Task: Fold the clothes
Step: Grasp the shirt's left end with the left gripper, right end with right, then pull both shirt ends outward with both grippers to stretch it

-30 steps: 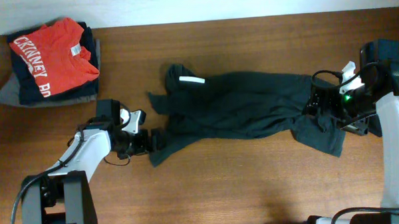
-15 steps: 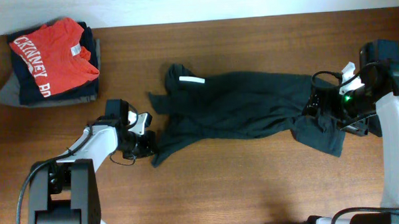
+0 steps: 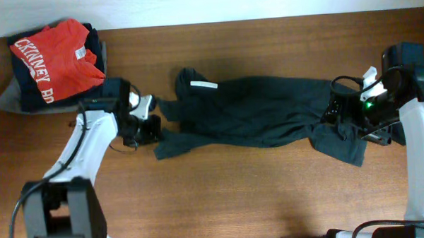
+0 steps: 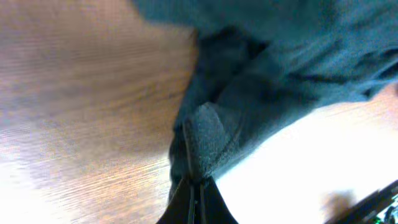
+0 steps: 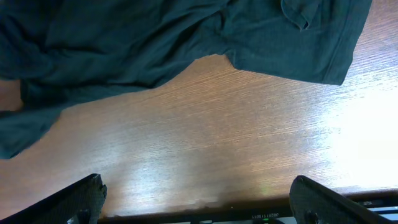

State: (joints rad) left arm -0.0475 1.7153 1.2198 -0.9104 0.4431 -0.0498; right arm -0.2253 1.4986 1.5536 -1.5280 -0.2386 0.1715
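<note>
Since a second ago, my left tool (image 3: 150, 128) has travelled up the left side of the overhead frame and clamped shut. It has dragged the nearest corner of the dark grey-green T-shirt (image 3: 261, 117) along with it.

The T-shirt lies crumpled and stretched lengthwise across the middle of the wooden table (image 3: 271, 202). It runs from the left tool at centre left to the right tool (image 3: 337, 112) at centre right. A small white tag (image 3: 203, 85) shows on the shirt near its upper left end.

In the left wrist view, the fingertips (image 4: 185, 202) meet at the bottom centre of the frame. They are clenched on a raised fold of the shirt's fabric, with bare table to the left of it.

In the right wrist view, the right tool is released. Its two fingers (image 5: 74, 199) stand wide apart at the bottom corners with only table between them. The shirt's hem and a sleeve fill the top of that frame.

In the upper left corner of the overhead frame, a red shirt (image 3: 51, 57) with white lettering lies on top of dark folded garments (image 3: 27, 97). These are well apart from the T-shirt.
</note>
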